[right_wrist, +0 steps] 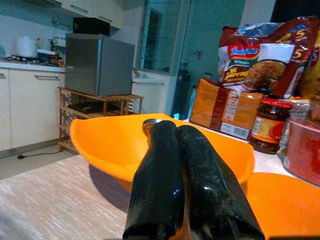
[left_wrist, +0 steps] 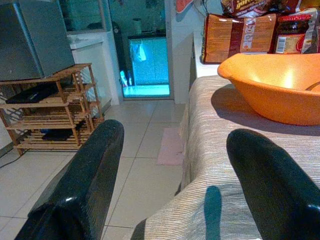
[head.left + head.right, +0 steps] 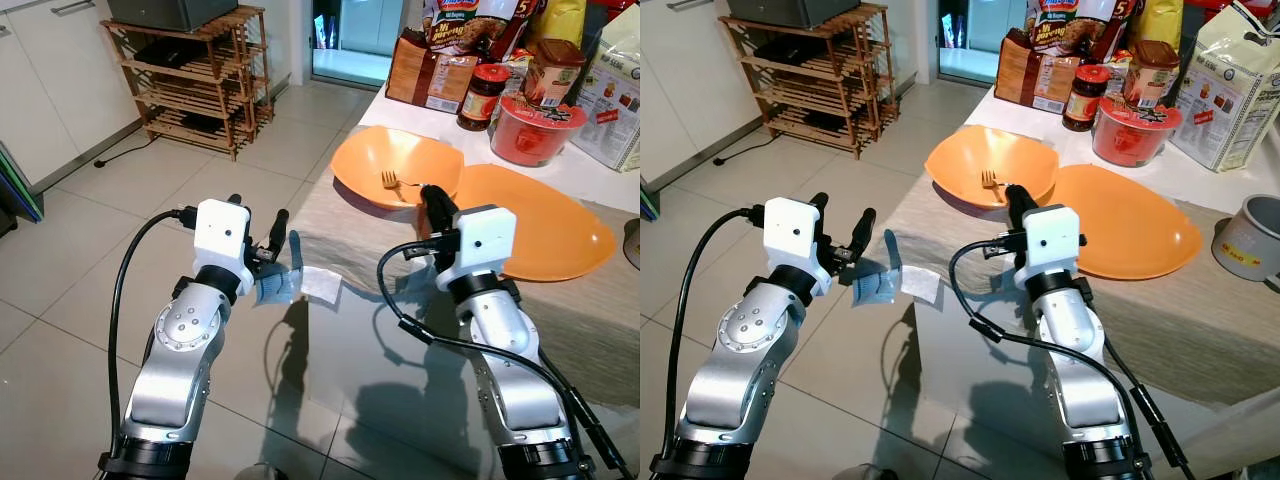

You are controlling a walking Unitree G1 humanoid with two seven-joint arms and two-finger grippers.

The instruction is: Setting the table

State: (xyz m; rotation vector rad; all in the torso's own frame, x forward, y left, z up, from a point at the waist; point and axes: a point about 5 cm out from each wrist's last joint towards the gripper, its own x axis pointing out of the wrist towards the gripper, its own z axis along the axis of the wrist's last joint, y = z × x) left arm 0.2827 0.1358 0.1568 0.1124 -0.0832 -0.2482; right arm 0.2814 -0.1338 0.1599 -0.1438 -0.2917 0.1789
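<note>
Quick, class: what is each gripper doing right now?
Left gripper: open, holding nothing.
Right gripper: shut on the fork handle, over the orange bowl.

Bright, even daylight; head views are sharp, edges slightly bowed. Arm shadows fall toward 6 o'clock on the glossy floor point(image 3: 90, 250). Wrist views carry a teal cast, with near fingers point(image 1: 165, 180) soft.

Both silver arms rise from the bottom of the frame, forearms angled upward toward the centre. The left pincer point(image 3: 262, 232) sits left of centre, its two black fingers point(image 2: 80, 185) spread wide apart. The right pincer point(image 3: 434, 203) sits right of centre, slightly higher, its fingers point(image 1: 160, 175) pressed together side by side and clamping a fork's handle.
</note>
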